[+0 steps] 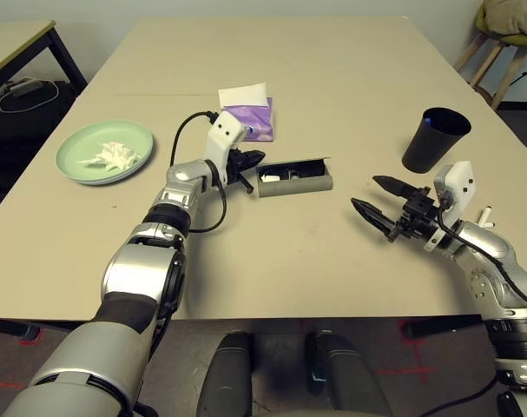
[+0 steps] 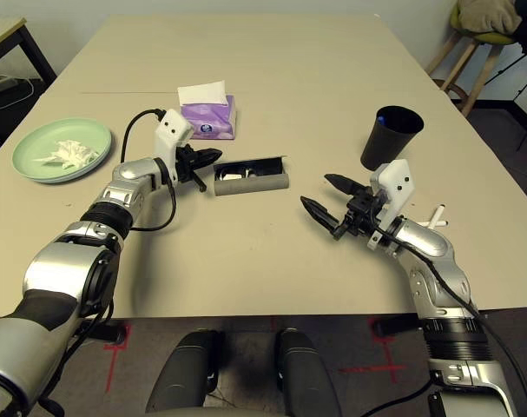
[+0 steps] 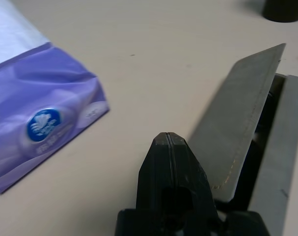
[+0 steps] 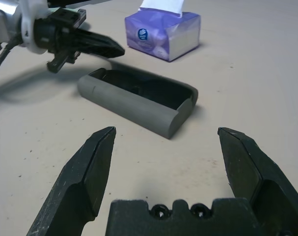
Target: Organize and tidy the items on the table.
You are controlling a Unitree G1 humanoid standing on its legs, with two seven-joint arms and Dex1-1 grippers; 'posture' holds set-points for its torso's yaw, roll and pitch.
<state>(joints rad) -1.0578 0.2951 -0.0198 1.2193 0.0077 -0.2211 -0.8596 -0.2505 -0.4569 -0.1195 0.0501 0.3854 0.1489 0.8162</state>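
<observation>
We hold two tools over one beige worktop (image 1: 315,278): our left tool (image 1: 248,161), fingers closed and empty, beside one open glasses case (image 1: 296,186); our right tool (image 1: 386,205), spread wide and empty, near one black cup (image 1: 435,141). One crumpled tissue (image 1: 113,156) lies on one pale green plate (image 1: 72,163).

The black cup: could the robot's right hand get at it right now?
Probably yes: the right pincer is open and empty, and the upright-standing cup is close by, with nothing between them.
</observation>
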